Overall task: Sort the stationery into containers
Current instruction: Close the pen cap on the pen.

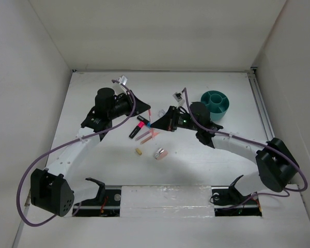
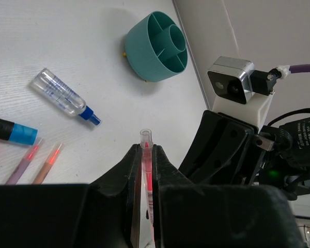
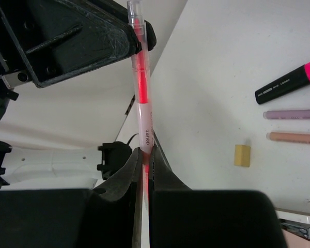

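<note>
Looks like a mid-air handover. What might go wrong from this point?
1. The left gripper and the right gripper both clamp one pink pen; if either arm moves before one lets go, it may bend or slip.
2. The teal bowl has narrow compartments; a long pen could tip out.

Reaching inward from both sides, clamping black two-finger left gripper (image 2: 144, 164) and black two-finger right gripper (image 3: 146, 155) tight on the top end and middle of one thin pink plastic pen (image 3: 140, 77).
</note>
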